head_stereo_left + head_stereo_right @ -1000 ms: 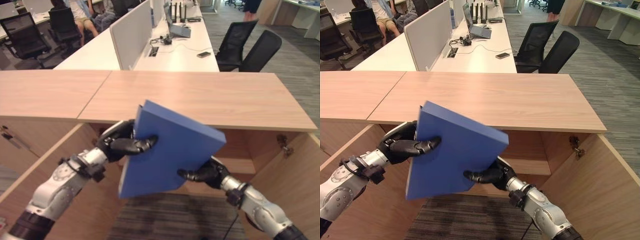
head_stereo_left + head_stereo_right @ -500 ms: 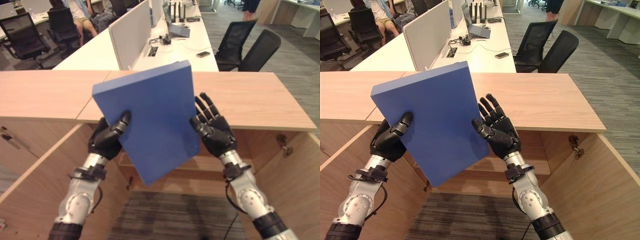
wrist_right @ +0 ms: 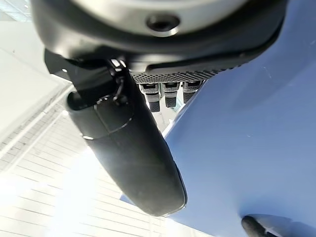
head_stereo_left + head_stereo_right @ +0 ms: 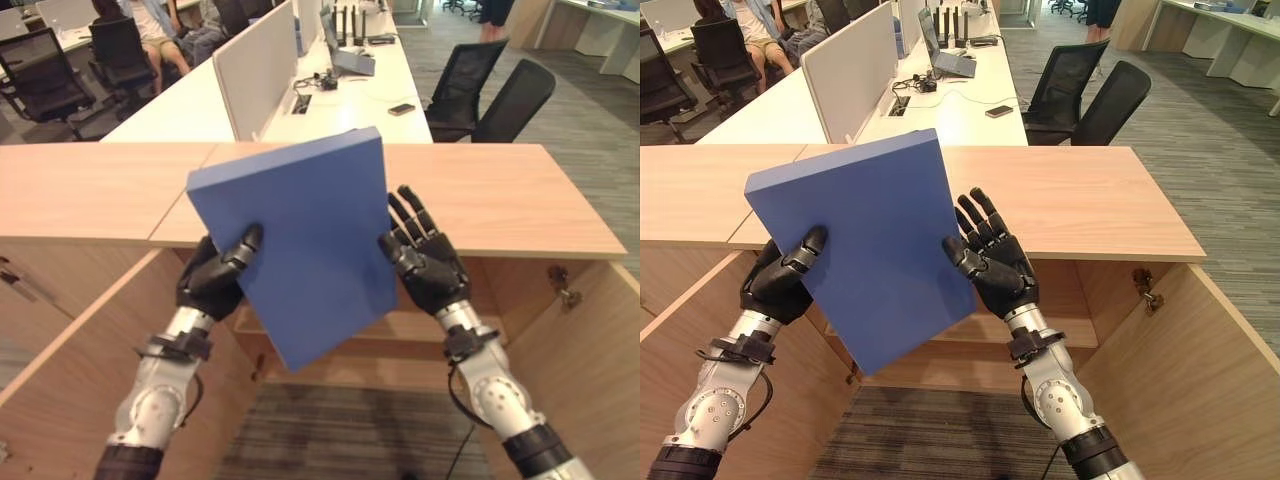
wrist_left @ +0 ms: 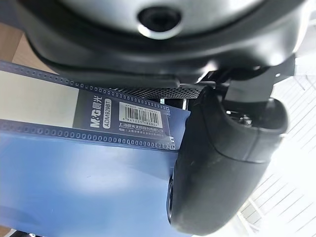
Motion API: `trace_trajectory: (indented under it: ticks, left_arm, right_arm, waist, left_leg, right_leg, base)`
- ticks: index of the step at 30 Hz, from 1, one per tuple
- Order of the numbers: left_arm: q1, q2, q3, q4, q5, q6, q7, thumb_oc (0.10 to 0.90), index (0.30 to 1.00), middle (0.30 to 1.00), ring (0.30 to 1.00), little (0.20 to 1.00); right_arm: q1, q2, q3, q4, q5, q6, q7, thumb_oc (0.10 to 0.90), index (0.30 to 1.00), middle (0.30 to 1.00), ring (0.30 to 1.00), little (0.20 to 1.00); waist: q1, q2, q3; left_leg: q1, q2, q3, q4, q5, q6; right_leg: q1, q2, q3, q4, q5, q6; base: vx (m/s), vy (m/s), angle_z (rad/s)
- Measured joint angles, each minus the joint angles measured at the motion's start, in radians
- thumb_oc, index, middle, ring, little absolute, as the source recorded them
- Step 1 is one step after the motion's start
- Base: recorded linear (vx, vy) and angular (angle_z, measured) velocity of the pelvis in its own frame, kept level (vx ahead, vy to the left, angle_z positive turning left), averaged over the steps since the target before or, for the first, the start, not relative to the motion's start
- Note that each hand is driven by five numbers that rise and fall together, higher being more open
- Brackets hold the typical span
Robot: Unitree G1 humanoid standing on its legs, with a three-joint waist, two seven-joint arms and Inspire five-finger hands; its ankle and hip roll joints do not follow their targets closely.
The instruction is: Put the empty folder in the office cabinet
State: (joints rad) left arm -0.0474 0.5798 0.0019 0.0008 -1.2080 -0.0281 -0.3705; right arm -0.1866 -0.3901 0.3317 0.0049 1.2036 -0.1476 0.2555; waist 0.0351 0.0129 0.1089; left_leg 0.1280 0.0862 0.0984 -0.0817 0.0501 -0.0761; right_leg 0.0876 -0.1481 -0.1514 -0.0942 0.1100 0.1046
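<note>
While the blue folder is held upright above the open cabinet, the left hand pinches its edge at 8 o'clock, thumb across the front. The right hand, fingers spread straight, presses the edge at 3 o'clock. A wooden countertop lies behind the folder; desks and office chairs stand at 12 o'clock. A barcode label marks the folder's spine.

A white barcode sticker with tiny digits is showing on the dark spine strip of the flat blue plastic folder, beside white printed lettering.
</note>
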Motion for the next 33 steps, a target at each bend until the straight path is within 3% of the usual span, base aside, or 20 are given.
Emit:
trace_trajectory:
  ticks: [3,6,11,15,24,33]
  left_arm:
    - [0.000,0.096,-0.014,-0.007,0.008,0.007,-0.019,0.400,0.300,0.300,0.300,0.300]
    - [-0.001,0.238,-0.037,-0.020,0.114,0.035,-0.063,0.400,0.300,0.300,0.300,0.300]
    - [-0.001,0.352,-0.114,-0.035,0.173,0.088,-0.108,0.400,0.300,0.300,0.300,0.300]
    - [-0.007,0.383,-0.133,-0.051,0.199,0.095,-0.121,0.400,0.300,0.300,0.300,0.300]
    - [-0.017,0.388,-0.137,-0.055,0.199,0.095,-0.121,0.400,0.300,0.300,0.300,0.300]
    - [-0.011,0.332,-0.118,-0.053,0.203,0.095,-0.111,0.400,0.300,0.300,0.300,0.300]
  right_arm:
    - [0.012,-0.064,0.028,0.001,-0.007,0.036,0.000,0.800,0.900,0.900,0.900,0.900]
    - [0.023,-0.183,0.117,0.005,-0.068,0.149,0.002,0.800,0.900,0.900,0.900,0.900]
    - [0.034,-0.275,0.235,0.012,-0.096,0.238,0.009,0.800,0.900,0.900,0.900,0.900]
    - [0.036,-0.287,0.256,0.012,-0.104,0.272,0.021,0.800,0.900,0.900,0.900,0.900]
    - [0.035,-0.286,0.252,0.012,-0.104,0.274,0.024,0.800,0.900,0.900,0.900,0.900]
    - [0.035,-0.282,0.214,0.012,-0.105,0.274,0.024,0.800,0.900,0.900,0.900,0.900]
  waist:
    - [0.000,-0.003,-0.001]
    - [0.001,-0.006,-0.002]
    - [0.001,-0.009,-0.003]
    - [0.000,-0.011,-0.003]
    - [0.000,-0.015,-0.005]
    - [0.000,-0.018,-0.008]
  left_leg:
    - [0.000,0.000,0.001,0.000,0.000,0.000]
    - [0.000,0.001,0.001,-0.003,0.000,0.000]
    - [0.000,0.001,0.001,-0.004,0.001,-0.001]
    - [0.000,0.001,0.001,-0.004,0.001,-0.001]
    - [0.000,0.001,0.000,-0.004,0.001,-0.001]
    - [0.000,0.001,0.000,-0.003,0.002,-0.001]
  right_leg:
    - [0.000,0.001,0.001,0.000,0.001,0.000]
    - [0.000,0.000,0.000,0.000,0.001,0.000]
    - [-0.001,0.000,-0.002,0.000,0.001,0.000]
    - [0.000,0.001,-0.003,0.000,0.002,-0.001]
    - [0.000,0.000,-0.005,0.000,0.002,-0.001]
    - [0.000,0.000,-0.005,0.000,0.002,-0.001]
  base:
    - [0.00,0.000,0.00]
    - [0.00,0.000,0.00]
    - [0.00,0.000,0.00]
    - [0.00,0.000,0.00]
    - [0.00,0.000,0.00]
    - [0.00,0.000,0.00]
